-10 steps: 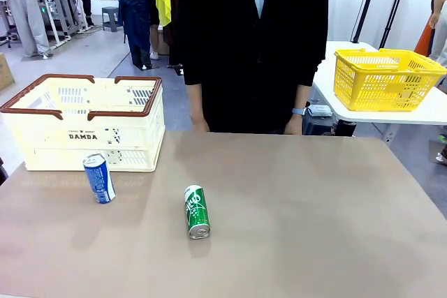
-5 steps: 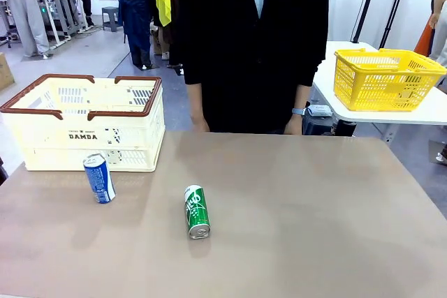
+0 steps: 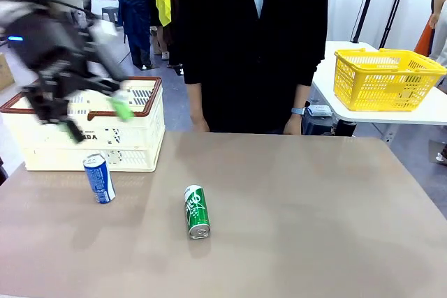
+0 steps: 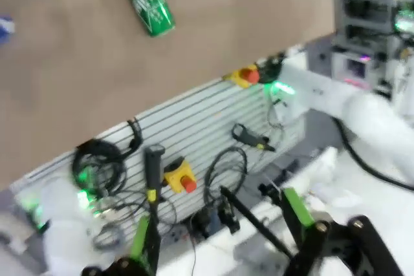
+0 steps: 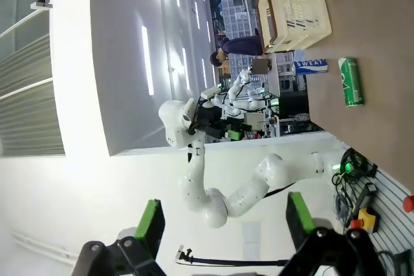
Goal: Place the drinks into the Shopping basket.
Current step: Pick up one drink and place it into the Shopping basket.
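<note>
**Drinks out on the surface, both claws spread and empty**

Left claw (image 3: 96, 119) shows high at the far left of the front view, a smear of blur, its green pads (image 3: 122, 108) wide apart with nothing between them. It hangs in front of the brown rim of the cream-white plastic shopping basket (image 3: 133, 141), which sits at the far left corner of the tan surface (image 3: 314, 207). From the left wrist the same claw (image 4: 220, 231) is splayed open, looking down past the near edge of the surface.

Just in front of the basket stands the blue and silver slim drink can (image 3: 99, 179), upright and close to the front wall. Further right and nearer the camera lies the green slim drink can with white lettering (image 3: 197, 211), on its side, silver end towards us and well apart from the blue one.

Across the middle, a person in a black jacket (image 3: 251, 47) stands at the far edge. Off to the right, a yellow mesh basket (image 3: 387, 78) rests on a white side table (image 3: 433, 113).

Right claw (image 5: 223, 224): fingers spread, gripping nothing, well away from both cans.
</note>
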You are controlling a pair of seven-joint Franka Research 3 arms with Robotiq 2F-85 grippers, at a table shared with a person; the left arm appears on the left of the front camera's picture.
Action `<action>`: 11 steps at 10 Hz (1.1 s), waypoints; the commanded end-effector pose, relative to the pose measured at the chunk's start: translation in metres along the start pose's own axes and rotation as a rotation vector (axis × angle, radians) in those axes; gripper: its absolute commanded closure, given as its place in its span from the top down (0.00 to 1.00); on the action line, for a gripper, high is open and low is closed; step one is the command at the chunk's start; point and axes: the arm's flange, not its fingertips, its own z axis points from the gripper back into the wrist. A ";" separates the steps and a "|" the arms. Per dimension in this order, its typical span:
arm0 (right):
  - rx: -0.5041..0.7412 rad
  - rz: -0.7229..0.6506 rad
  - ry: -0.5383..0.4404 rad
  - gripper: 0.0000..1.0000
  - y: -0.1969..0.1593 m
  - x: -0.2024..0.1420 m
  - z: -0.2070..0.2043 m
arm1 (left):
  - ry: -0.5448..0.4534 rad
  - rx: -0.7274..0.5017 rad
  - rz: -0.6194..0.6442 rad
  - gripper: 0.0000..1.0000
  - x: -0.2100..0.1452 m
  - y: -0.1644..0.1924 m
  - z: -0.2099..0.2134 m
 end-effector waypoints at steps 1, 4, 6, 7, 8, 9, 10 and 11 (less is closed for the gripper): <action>0.006 -0.021 -0.003 1.00 0.008 0.000 0.001 | -0.015 0.099 0.087 1.00 0.031 -0.036 -0.032; 0.006 -0.021 -0.003 1.00 0.008 0.000 0.001 | -0.519 0.276 0.208 1.00 0.048 -0.059 -0.129; 0.006 -0.021 -0.003 1.00 0.008 0.000 0.001 | -0.551 0.331 0.107 1.00 0.051 -0.042 -0.168; 0.006 -0.021 -0.003 1.00 0.008 0.000 0.001 | -0.557 0.344 0.063 1.00 0.051 -0.040 -0.178; 0.006 -0.021 -0.003 1.00 0.008 0.000 0.001 | -0.513 0.258 0.012 1.00 0.052 -0.042 -0.176; 0.006 -0.021 -0.003 1.00 0.008 0.000 0.001 | -0.554 0.304 0.058 1.00 0.047 -0.042 -0.170; 0.006 -0.021 -0.003 1.00 0.008 0.000 0.001 | -0.554 0.304 0.058 1.00 0.047 -0.042 -0.170; 0.006 -0.021 -0.003 1.00 0.008 0.000 0.001 | -0.554 0.304 0.058 1.00 0.047 -0.042 -0.170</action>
